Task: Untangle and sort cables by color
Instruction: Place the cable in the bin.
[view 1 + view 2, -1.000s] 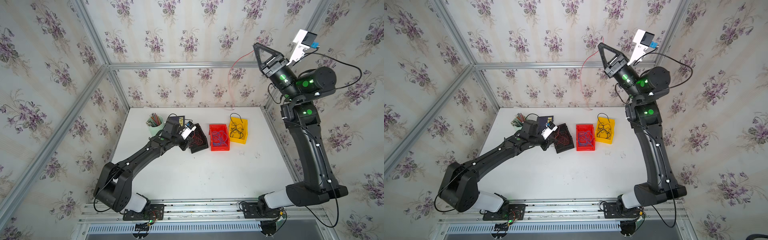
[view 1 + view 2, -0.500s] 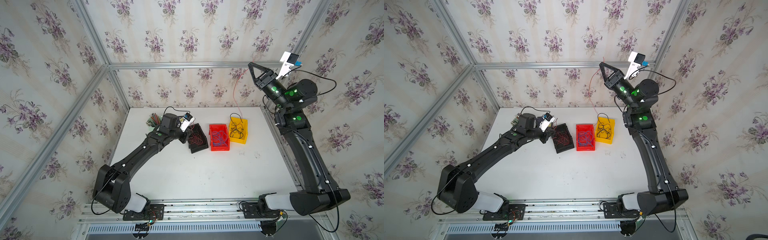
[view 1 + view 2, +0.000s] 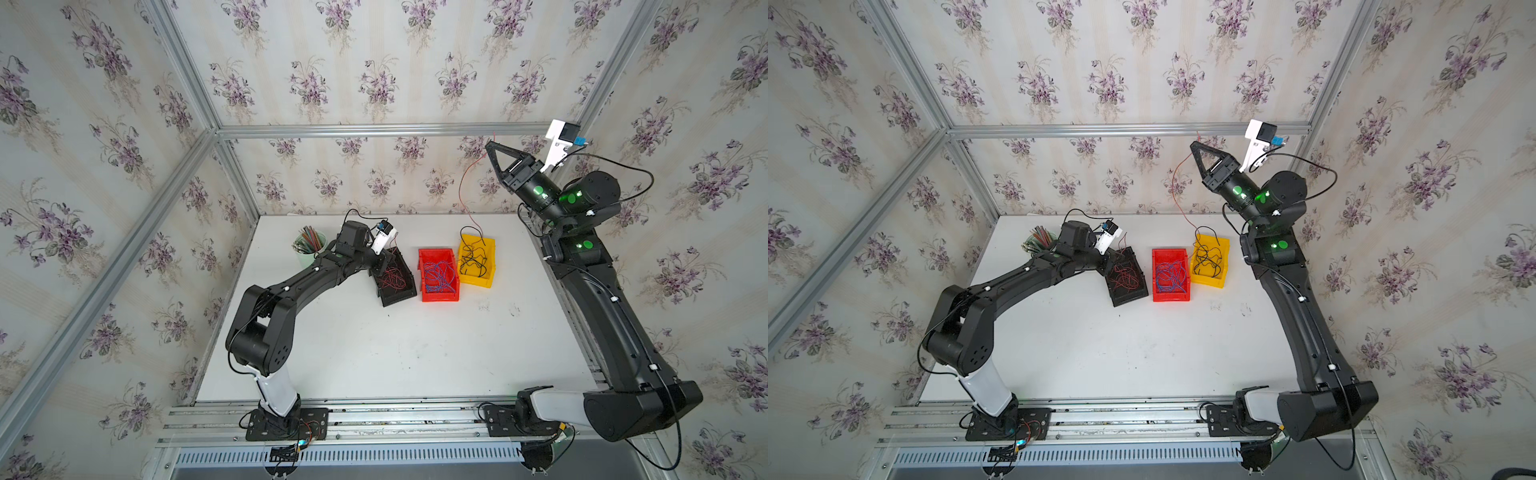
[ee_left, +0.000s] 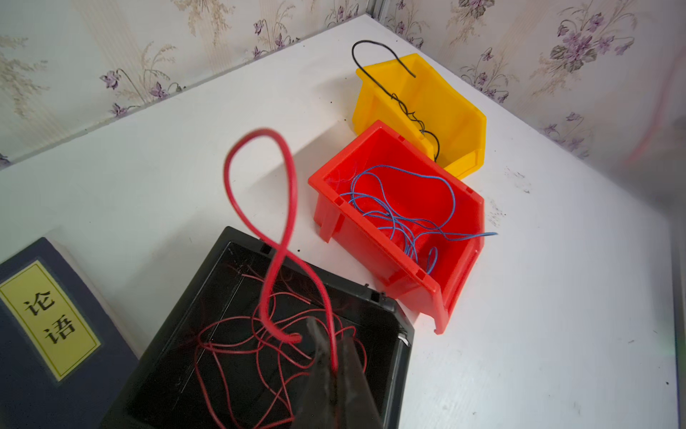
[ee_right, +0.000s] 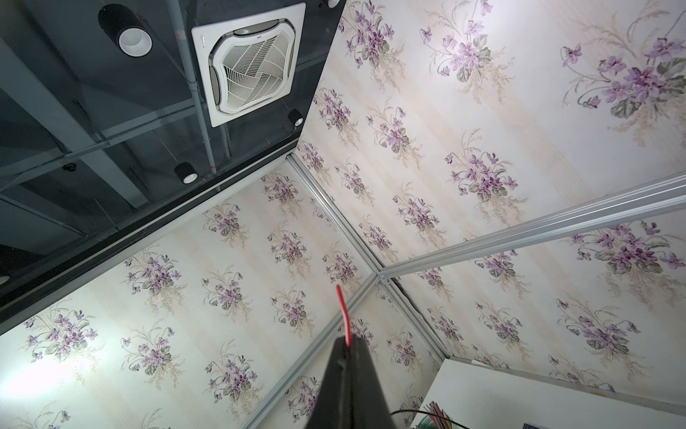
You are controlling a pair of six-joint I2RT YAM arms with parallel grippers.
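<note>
**1. Right hand** (image 3: 490, 144), upper right of frame. My fingers are pressed together, pinching one red strand (image 3: 461, 187). A short end of it shows past the fingers in the right wrist view.
- Change: a second ago this hand stood higher in frame and has since come down somewhat. The strand's lower end still reaches the far rim of the yellow bin (image 3: 477, 281).
- Reading: the strand looks not yet free of the black cables (image 3: 471, 257) there, so the untangling is unfinished.

**2. Left hand** (image 4: 334, 356), lower centre of the left wrist view. My fingers are pressed together on a looped red strand (image 4: 286, 208), which arches up over the black bin (image 4: 371, 293).
- Change: my arm has swung up-frame, alongside the pencil cup (image 3: 309, 243), while the hand remains over the bin.
- Reading: this strand seems ready to be released among the red cables (image 4: 237, 345) below.

**3. Red bin** (image 4: 479, 208), mid-frame. It holds blue cables (image 4: 393, 219) only.

**4. Desk** (image 3: 415, 353). It is white and carries all three bins in a row.

**5. Writing.** A dark blue book (image 4: 29, 371) at lower left bears a yellow label reading 论语. No brand is legible elsewhere.
</note>
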